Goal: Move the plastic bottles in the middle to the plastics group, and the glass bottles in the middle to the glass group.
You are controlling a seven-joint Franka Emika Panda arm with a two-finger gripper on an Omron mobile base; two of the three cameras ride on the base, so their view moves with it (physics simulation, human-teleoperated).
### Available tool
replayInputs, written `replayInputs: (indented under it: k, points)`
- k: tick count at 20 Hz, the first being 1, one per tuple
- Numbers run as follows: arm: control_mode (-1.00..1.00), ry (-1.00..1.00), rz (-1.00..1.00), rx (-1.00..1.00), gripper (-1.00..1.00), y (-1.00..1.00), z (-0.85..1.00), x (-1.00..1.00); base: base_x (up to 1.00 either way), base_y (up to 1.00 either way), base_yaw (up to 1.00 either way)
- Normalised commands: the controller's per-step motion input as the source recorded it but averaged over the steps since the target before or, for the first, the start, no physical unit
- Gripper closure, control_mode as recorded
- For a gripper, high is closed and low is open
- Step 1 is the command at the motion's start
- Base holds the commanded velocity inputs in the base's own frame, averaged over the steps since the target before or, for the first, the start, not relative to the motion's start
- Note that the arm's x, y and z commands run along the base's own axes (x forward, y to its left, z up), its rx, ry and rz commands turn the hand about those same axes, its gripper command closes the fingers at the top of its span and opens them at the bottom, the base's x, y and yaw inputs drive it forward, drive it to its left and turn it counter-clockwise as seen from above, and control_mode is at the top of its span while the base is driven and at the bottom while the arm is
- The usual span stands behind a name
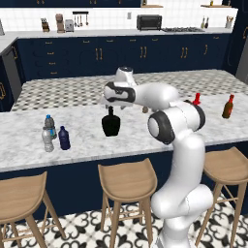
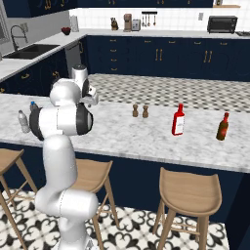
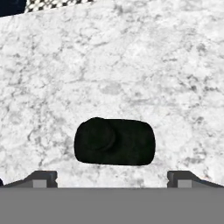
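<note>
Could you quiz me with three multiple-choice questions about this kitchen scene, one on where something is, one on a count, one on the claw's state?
1. Where is the squat black bottle?
A. Beside the red bottle
B. On the marble counter under the claw
C. On a stool

2. How many small bottles stand together at the counter's left end?
A. Three
B. One
C. Five

3. How is the claw?
A. Shut on the black bottle
B. Open, holding nothing
C. Shut on a shaker

Answers:
1 B, the hand view looks straight down on it.
2 A, a blue-capped water bottle, a silvery bottle and a navy bottle.
3 B, its fingertips stand wide apart above the bottle.
</note>
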Motion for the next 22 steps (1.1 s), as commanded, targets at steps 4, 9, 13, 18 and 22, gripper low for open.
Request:
replayInputs:
  k: [4, 9, 13, 18, 22]
  points:
    - [-1.0, 0.04, 0.0, 0.0, -1.0, 0.09, -0.36, 0.18, 0.0, 0.0, 0.0]
    - [-1.0, 0.0, 0.0, 0.0, -1.0, 0.03, -0.23, 0.33, 0.0, 0.0, 0.0]
    - [-1.0, 0.0, 0.0, 0.0, -1.0, 0.06, -0.12, 0.42, 0.0, 0.0, 0.0]
    - [-1.0, 0.0, 0.0, 0.0, -1.0, 0.06, -0.02, 0.08, 0.0, 0.0, 0.0]
    - [-1.0, 0.01, 0.0, 0.0, -1.0, 0.05, -0.05, -0.02, 0.0, 0.0, 0.0]
